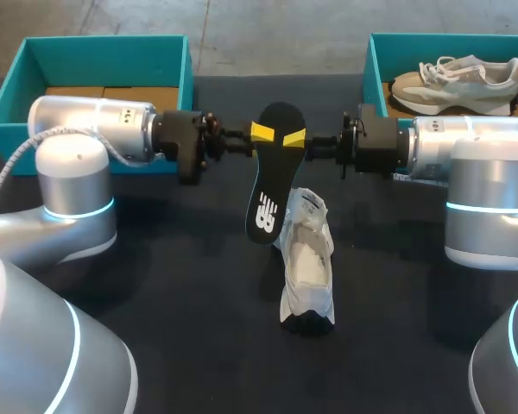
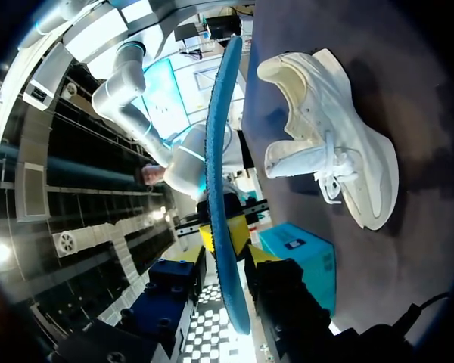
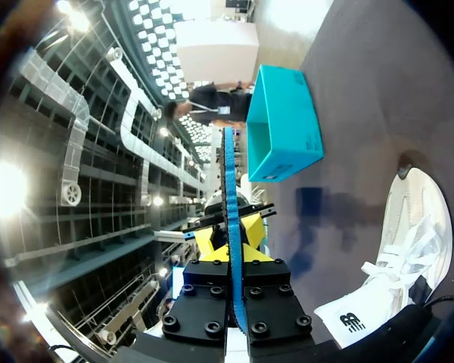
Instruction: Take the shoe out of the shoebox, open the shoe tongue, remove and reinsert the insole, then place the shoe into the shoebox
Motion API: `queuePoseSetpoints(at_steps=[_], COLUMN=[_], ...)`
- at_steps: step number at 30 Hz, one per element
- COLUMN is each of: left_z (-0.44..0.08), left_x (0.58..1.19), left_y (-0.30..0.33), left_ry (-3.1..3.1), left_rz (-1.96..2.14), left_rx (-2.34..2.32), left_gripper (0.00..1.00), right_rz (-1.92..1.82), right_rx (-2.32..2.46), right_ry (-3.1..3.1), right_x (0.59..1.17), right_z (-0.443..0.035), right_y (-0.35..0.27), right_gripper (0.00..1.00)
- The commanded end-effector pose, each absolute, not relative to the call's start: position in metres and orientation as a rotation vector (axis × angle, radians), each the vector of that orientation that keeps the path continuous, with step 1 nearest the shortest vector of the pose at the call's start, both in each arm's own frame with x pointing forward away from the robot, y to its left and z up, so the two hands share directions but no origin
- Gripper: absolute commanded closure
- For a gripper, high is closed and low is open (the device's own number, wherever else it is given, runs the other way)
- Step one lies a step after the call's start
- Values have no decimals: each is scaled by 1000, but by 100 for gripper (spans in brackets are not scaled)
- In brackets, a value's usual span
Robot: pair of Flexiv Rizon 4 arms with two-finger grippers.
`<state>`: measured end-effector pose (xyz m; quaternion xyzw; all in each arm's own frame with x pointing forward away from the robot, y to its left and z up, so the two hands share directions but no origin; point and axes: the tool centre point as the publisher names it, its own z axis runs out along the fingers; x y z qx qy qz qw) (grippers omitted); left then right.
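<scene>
Two grippers met above the middle of the dark table (image 1: 181, 293), both clamped on one black insole (image 1: 272, 177) from opposite sides. The left gripper (image 2: 223, 231) pressed its yellow fingertips to both faces of the insole near its upper end, and the right gripper (image 3: 230, 243) pinched the same end from the other side. The insole hung slanted, its lower end just beside the white shoe (image 1: 308, 259), and it seemed to hang clear of it. The shoe sat mid-table, well apart from the near edge. Dark surface showed between it and the arms at the left and right edges. One teal shoebox (image 1: 104, 43) stood at the far left corner. A second shoebox (image 1: 373, 65) at the far right corner held a beige shoe (image 1: 456, 84), well apart from the grippers.
</scene>
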<state>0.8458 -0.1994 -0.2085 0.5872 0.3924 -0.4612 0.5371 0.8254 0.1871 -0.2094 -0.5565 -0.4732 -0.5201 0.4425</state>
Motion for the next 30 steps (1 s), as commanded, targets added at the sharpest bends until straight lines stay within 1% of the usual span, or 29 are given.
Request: queuePoseSetpoints(at_steps=[1,8,11,14,17,21,24,27,30], left_z=[-210,-211,-211,-212,-212,-212,-211,-210,-210], left_x=[846,847,848,849,850,851,851,851,851], left_y=[-203,-204,-205,-206,-207,-210,-211,-213,-214], left_ry=[931,934,937,939,942,941,944,945,946], left_rz=[-1094,-1089,-1087,-1082,-1078,-1064,-1049,-1047,-1050], left_rx=[1395,1395,1391,1386,1381,1364,1349,1341,1342], left_gripper=[70,81,81,85,86,84,84,86,91], right_rz=[-1291,-1291,-1291,-1291,-1291,-1291,-1291,-1291,-1291], right_rx=[-1384,-1384,-1384,-1384,-1384,-1384,-1384,-1384,-1384], right_ry=[-1174,-1174,-1174,-1174,-1174,-1174,-1174,-1174,-1174], right_x=[825,825,825,825,825,825,825,825,825], right_z=[-210,-210,-210,-210,-210,-210,-210,-210,-210], right_y=[189,189,189,189,189,189,189,189,189], right_gripper=[100,100,100,100,100,100,100,100,100])
